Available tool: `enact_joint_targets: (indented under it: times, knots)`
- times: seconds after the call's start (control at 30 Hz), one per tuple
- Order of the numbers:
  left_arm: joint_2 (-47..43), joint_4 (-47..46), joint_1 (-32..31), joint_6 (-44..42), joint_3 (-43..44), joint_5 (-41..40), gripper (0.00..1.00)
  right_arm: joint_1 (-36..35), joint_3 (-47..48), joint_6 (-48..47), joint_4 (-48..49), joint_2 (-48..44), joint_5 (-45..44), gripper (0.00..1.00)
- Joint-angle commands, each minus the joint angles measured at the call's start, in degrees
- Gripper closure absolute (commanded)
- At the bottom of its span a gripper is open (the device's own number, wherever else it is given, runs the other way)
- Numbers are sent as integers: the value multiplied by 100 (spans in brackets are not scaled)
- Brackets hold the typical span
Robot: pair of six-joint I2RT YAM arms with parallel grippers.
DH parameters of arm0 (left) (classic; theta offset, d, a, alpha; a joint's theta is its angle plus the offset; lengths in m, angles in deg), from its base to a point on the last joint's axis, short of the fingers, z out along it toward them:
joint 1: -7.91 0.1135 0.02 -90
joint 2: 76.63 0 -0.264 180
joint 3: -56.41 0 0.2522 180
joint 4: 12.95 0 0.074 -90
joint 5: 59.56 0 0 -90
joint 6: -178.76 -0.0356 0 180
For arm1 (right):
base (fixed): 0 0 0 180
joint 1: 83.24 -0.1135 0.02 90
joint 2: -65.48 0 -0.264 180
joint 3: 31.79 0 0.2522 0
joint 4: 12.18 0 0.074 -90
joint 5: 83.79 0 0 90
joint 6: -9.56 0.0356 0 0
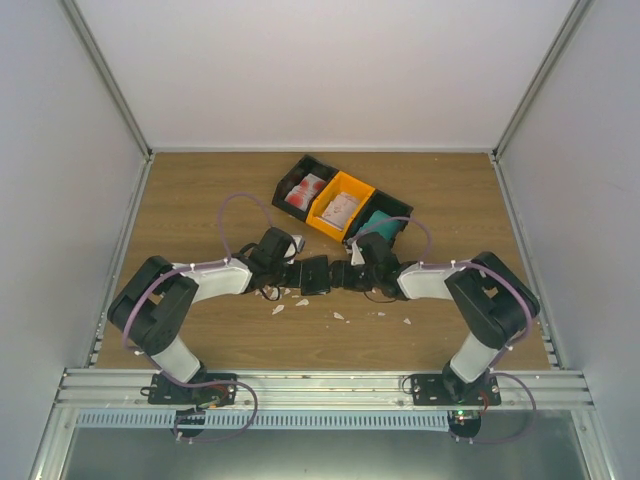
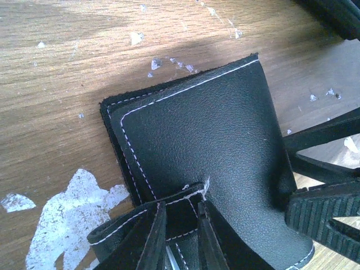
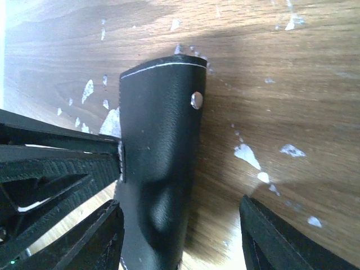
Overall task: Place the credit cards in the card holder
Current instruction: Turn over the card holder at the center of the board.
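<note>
The black card holder (image 1: 315, 275) lies between my two grippers at the table's middle. In the left wrist view it (image 2: 208, 129) shows white stitching and is partly folded open. My left gripper (image 2: 180, 239) is shut on a flap at its near edge, also seen in the top view (image 1: 299, 272). My right gripper (image 3: 183, 236) is open, its jaws wide on either side of the holder's (image 3: 160, 129) other end, which has a metal snap. It also shows from above (image 1: 347, 275). The credit cards lie in bins: red-and-white (image 1: 303, 190), pale (image 1: 341, 209), teal (image 1: 381, 222).
Three bins stand in a row at the back: black (image 1: 292, 176), orange (image 1: 352, 183), black (image 1: 398, 206). White scraps (image 1: 278, 309) lie on the wood by the holder, seen also in the wrist views (image 2: 73, 214) (image 3: 247, 154). Grey walls enclose the table.
</note>
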Motion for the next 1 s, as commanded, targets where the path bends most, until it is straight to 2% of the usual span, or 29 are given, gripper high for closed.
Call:
enact_joint_targets:
  times: [0.0,0.13,0.3,0.43,0.53,0.67,0.83,0.97]
  knots:
    - [248,278,-31,-118,-49,-346,81,76,-69,124,568,285,473,43]
    - [257,240,-18,-126,-81,-351,82,104,-82,200,1073,556,909,46]
    - [192,48,17,-179,-220,-337,83,110,-230,374,2129,780,1410,58]
    - [189,-74,55,-202,-301,-273,85,107,-236,507,2641,945,1553,71]
    - [98,-174,83,-234,-349,-126,84,109,-218,498,2703,947,1511,85]
    - [-307,14,84,-257,-42,151,75,115,-44,183,2034,726,1278,99]
    - [-972,256,84,-154,395,17,65,118,401,-591,129,-37,571,100]
    - [-1568,364,84,82,425,-207,57,118,858,-1104,-1601,-632,-272,99]
